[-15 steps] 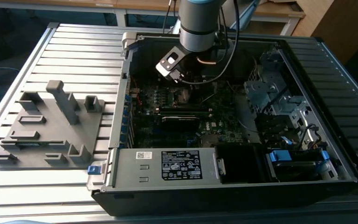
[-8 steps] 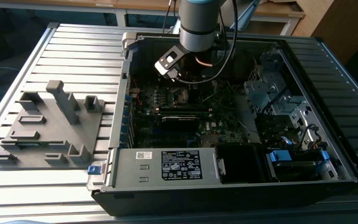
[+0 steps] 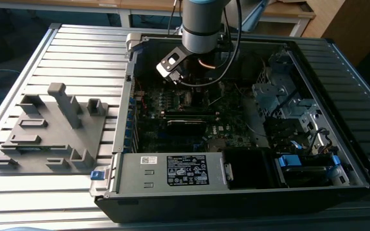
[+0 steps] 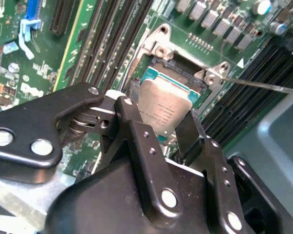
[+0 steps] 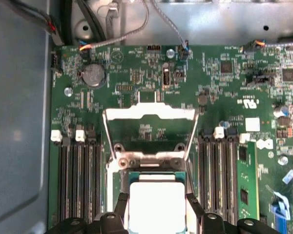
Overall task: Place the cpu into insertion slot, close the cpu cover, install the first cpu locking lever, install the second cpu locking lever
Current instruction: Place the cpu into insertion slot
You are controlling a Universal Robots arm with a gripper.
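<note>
The cpu (image 4: pixel 163 109) is a flat square chip with a dull, pale silver-grey metal top. Faint print runs across it, and a thin teal-green edge of board shows around the metal. In both wrist views it sits between the two black fingers of the gripper (image 4: pixel 156 114), which are clenched against its opposite sides. It is held right over the insertion slot (image 4: pixel 173 66), a dark square socket with a silvery metal border and a screw at each visible corner. Whether the chip is fully seated cannot be told.

In the first wrist view the cpu (image 5: pixel 156 202) fills the gap between the tips of the gripper (image 5: pixel 156 207). The cpu cover (image 5: pixel 149 113), a thin silvery frame with a cut-out centre, is swung open and lies back over the green motherboard (image 5: pixel 219 97), on the far side of the socket from the fingers. Long black memory slots (image 5: pixel 78 180) flank the socket on both sides. A thin metal lever (image 4: pixel 259 84) sticks out from one socket corner in the second wrist view.

In the exterior view the arm (image 3: pixel 201 29) comes in at 12 o'clock and reaches down into the open computer case (image 3: pixel 339 159). A grey fixture (image 3: pixel 50 130) lies on the slatted table (image 3: pixel 75 48) at 9 o'clock, and the power supply (image 3: pixel 172 171) sits at 6 o'clock.
</note>
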